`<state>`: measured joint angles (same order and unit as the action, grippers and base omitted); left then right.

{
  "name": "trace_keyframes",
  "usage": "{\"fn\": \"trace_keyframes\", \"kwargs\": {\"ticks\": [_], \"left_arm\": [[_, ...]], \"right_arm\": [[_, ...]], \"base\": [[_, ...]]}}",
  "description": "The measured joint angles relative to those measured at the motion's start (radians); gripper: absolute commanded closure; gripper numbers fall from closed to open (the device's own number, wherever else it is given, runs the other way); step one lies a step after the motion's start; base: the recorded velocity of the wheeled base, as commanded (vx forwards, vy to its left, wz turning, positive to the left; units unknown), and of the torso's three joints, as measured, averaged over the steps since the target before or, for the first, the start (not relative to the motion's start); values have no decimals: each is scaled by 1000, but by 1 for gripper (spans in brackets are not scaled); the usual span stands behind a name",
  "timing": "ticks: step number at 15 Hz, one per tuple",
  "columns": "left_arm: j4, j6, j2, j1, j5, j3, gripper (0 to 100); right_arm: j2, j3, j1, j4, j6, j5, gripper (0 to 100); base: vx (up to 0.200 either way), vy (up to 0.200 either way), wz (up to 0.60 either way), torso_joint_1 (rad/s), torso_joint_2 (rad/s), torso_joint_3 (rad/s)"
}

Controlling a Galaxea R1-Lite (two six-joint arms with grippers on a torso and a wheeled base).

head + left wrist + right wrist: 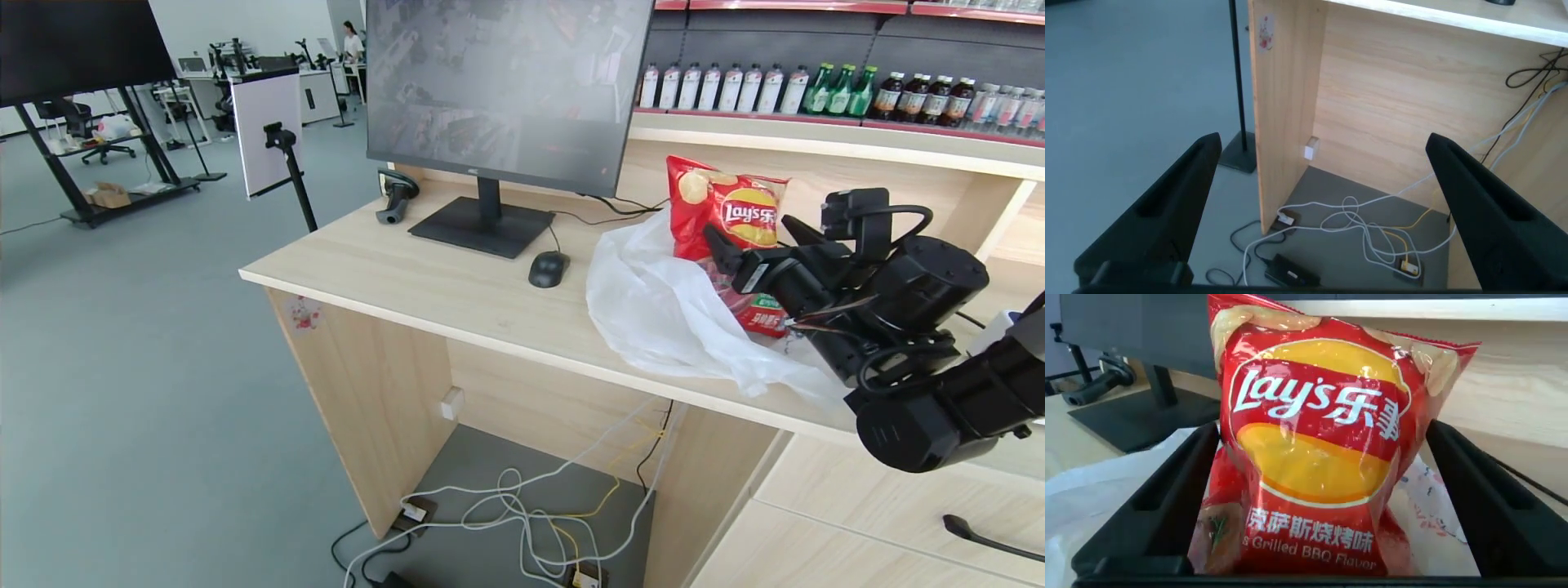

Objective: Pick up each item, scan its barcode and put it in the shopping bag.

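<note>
Looks like the bagging step: right gripper [739, 261] is open around the chips [731, 208], one finger on each side of the pack, which stands upright at the mouth of the bag [661, 310]. That's on the right part of the desk [441, 286], right of the mouse [548, 268]. Lower end of the chips sits behind the white plastic. Can't tell if it is properly inside or just touching the rim.

Scanner [396, 196] is far left, by the monitor [506, 90], well apart from the chips. My guess is the scan is done.

Next move, as I read it: back out without dragging the film. The plastic is limp and crumpled, so the mouth may fold shut.

Left gripper [1323, 147] is low at the near side of the desk, fingers wide apart, nothing in it.

Chips: red glossy pack, yellow disc on the front, chip pictures at the top corners, puffed with air, uncrushed. Barcode not visible.
</note>
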<state>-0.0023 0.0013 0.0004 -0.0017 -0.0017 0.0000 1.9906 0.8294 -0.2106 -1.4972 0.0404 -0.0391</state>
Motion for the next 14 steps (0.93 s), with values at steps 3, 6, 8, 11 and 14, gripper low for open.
{"fn": "trace_keyframes", "kwargs": {"ticks": [3, 6, 8, 11, 14], "left_arm": [[0, 0, 0, 0, 0, 0, 0], [1, 0, 0, 0, 0, 0, 0], [1, -1, 0, 0, 0, 0, 0], [1, 0, 0, 0, 0, 0, 0], [1, -1, 0, 0, 0, 0, 0]], "right_arm": [[-73, -41, -1, -3, 1, 26, 0], [-147, -105, -1, -4, 3, 27, 0], [-214, -186, -1, -6, 3, 27, 0], [-335, -381, -5, -13, -2, 28, 0], [-550, -673, -10, -3, -6, 36, 0]], "base": [[0, 0, 0, 0, 0, 0], [0, 0, 0, 0, 0, 0], [0, 0, 0, 0, 0, 0], [0, 0, 0, 0, 0, 0], [0, 0, 0, 0, 0, 0]]}}
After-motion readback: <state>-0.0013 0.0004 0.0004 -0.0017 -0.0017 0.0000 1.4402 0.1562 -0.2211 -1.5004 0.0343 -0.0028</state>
